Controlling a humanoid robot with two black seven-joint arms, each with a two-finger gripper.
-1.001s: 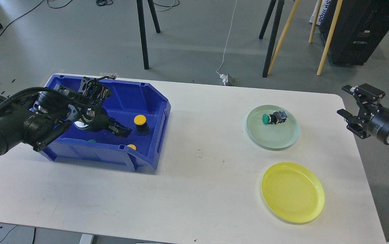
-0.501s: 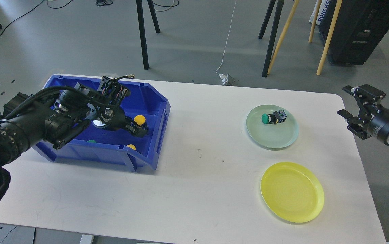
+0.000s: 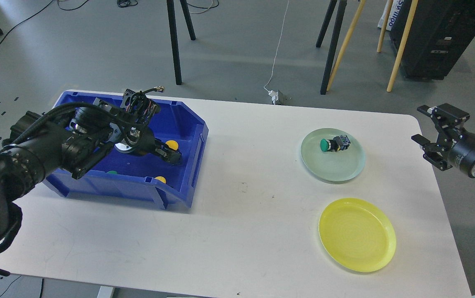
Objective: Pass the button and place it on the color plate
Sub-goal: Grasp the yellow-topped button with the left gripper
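Grey floor runs behind a white surface [image 3: 237, 231], with tripod legs and wooden poles standing on it beyond the far edge. On the left of the surface sits a blue bin [image 3: 187, 165], and my left gripper [image 3: 173, 156] reaches down into it. Its fingers sit right at a yellow button [image 3: 172, 145] inside the bin, but they are dark against the button's black base, so I cannot tell whether they are pinching it or not. A second yellow button [image 3: 160, 179] shows just behind the bin's near wall, and a sliver of a green button [image 3: 112, 172] shows further left along that wall. On the right of the surface lies a pale green plate [image 3: 332, 171] holding a green button [image 3: 334, 143] tipped on its side. Nearer me lies a yellow plate [image 3: 357, 234], apart from the green one. My right gripper [image 3: 430, 138] hovers off the right edge of the surface, fingers spread and holding nothing.
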